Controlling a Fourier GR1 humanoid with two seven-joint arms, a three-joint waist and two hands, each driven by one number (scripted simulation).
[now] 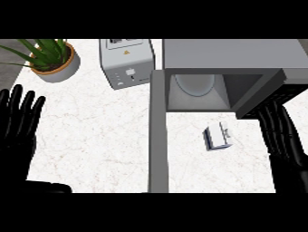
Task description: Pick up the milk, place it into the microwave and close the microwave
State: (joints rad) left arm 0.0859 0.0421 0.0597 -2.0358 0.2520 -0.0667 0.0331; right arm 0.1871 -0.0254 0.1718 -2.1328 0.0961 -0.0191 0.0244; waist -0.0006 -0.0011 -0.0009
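On the surface [103, 136], the milk [218, 136] is lying flat: light, thin-walled carton. I am planning a side-wall hold; right hand [284, 136] is hanging released beside it.

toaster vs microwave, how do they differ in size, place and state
The toaster is the smaller box, standing left of the microwave, which is much wider. The microwave's door is swung open, showing its turntable plate; the toaster has no open part. Both are grey and stand at the counter's far side.
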